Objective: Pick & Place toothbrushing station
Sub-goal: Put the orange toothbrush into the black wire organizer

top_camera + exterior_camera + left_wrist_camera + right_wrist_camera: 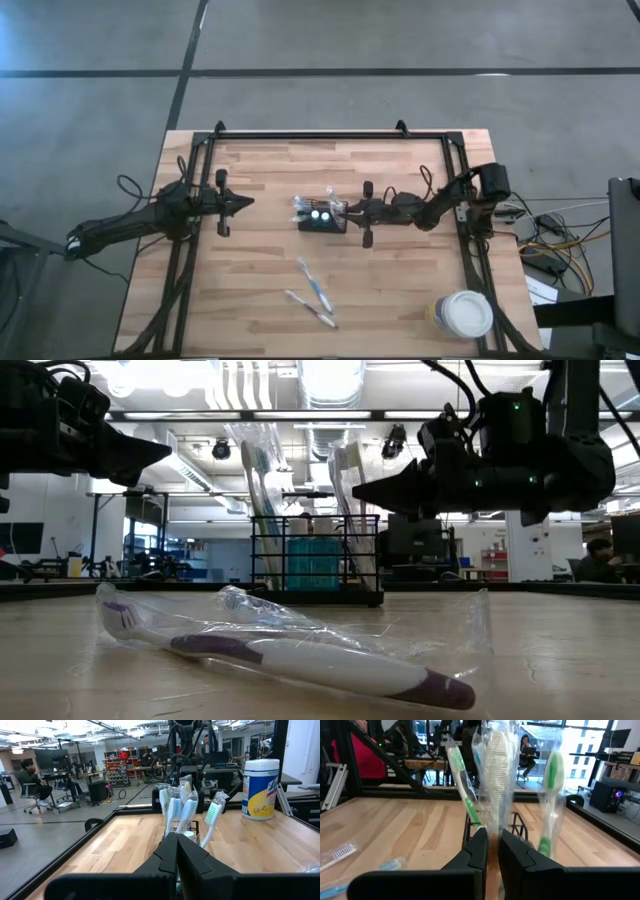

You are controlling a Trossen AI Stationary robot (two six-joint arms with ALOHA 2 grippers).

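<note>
The black wire-mesh caddy (322, 222) stands on its base at the table's middle, with several wrapped toothbrushes upright in it; it also shows in the low view (315, 565). My right gripper (347, 210) is at the caddy's right side, level with the brush heads (358, 490), shut on a wrapped white-bristled toothbrush (495, 780). My left gripper (250, 203) is shut and empty above the table, left of the caddy (176, 837). My right gripper pinches the wrapped toothbrush's neck (493, 827), just below the head, between its two fingertips. The fingers lie level, come from the table's right side and cross the brush. The brush stands upright, its lower end down in the caddy (517, 822).
Two wrapped toothbrushes lie on the table nearer the front edge, one (312, 280) just behind the other (312, 308). One, with a purple handle, fills the low view (300, 655). A round white-lidded tub (463, 313) stands at the front right corner.
</note>
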